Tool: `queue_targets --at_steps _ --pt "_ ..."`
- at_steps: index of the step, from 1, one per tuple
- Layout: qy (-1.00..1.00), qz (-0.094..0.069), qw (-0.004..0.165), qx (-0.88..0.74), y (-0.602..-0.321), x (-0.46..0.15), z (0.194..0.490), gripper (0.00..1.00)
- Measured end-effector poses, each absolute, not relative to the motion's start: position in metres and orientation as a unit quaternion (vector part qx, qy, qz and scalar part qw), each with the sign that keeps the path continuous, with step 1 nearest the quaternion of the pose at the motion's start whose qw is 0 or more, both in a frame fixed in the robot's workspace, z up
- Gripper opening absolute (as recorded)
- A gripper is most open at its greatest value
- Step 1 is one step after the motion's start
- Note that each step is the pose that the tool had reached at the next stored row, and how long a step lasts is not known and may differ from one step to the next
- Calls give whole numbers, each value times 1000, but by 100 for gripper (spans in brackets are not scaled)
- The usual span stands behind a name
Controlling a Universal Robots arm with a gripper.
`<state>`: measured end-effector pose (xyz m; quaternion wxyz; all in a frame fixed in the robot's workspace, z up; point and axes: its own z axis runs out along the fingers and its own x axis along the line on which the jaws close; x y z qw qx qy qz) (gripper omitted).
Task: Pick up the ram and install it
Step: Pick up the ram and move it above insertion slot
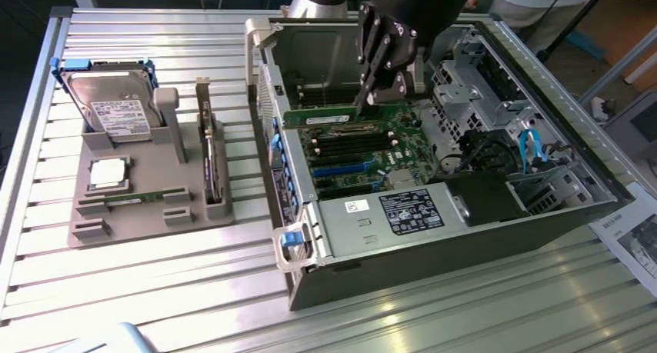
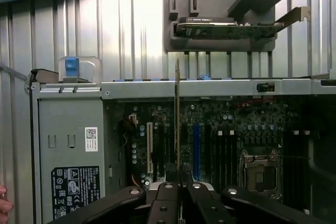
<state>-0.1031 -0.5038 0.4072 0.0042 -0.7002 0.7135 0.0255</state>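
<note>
1. Black gripper (image 2: 179,188) pads are closed narrowly on the ram (image 2: 177,119), seen edge-on as a thin line over the motherboard (image 2: 231,129).
2. In the exterior view the ram (image 1: 326,119) hangs lengthwise over the dark memory slots (image 1: 344,144) inside the open computer case (image 1: 441,245). It does not look seated.
3. Risk: the stick looks pinched toward one end, so it could pivot or slip in the grip when pressed.
4. Risk: if its edge lands beside a slot or slightly skewed, pushing may jam it, flex the board or miss the latches.
5. Well apart, at the exterior view's left, the grey holder (image 1: 144,207) carries a hard drive (image 1: 113,107).
</note>
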Motion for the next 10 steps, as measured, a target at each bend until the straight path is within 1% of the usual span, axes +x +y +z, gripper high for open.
queue_targets --at_steps 10 --pt "713 27 6 -700 -508 -80 407 12"
